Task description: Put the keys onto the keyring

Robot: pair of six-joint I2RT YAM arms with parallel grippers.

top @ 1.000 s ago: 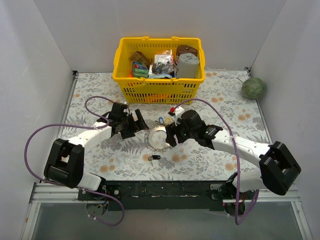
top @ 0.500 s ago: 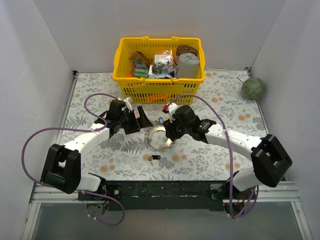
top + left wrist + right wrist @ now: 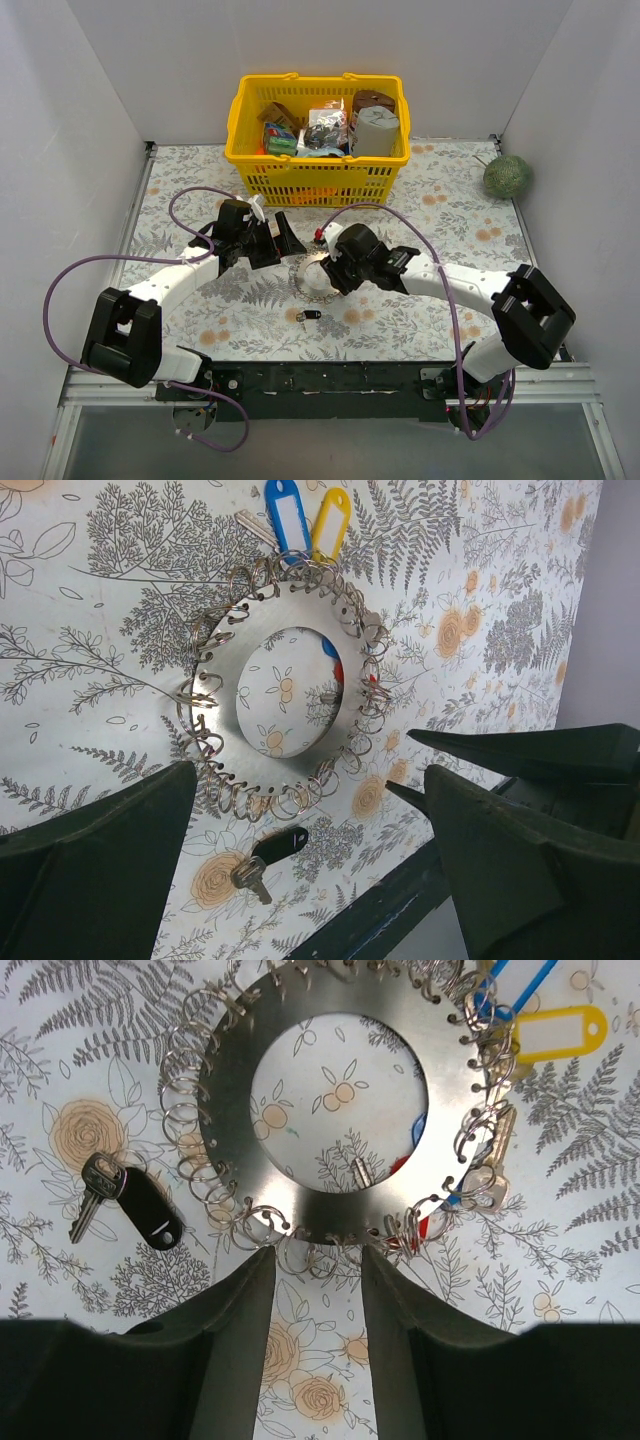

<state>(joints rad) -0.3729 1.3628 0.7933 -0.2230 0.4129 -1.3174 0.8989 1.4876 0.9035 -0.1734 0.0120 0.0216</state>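
The keyring (image 3: 340, 1200) below my wrist was brushed silvery metal, smooth and faintly shiny, with bright wire loops along its rim. The black key (image 3: 145, 1210) had a glossy plastic head and a dull metal blade. The tablecloth (image 3: 90, 1050) looked matt and printed.

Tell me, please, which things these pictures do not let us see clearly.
- Top view: the right gripper covers part of the keyring.
- Right wrist view: the keyring's plate hides most of a red and blue piece.
- Top view: the contents of the basket are too small to name.
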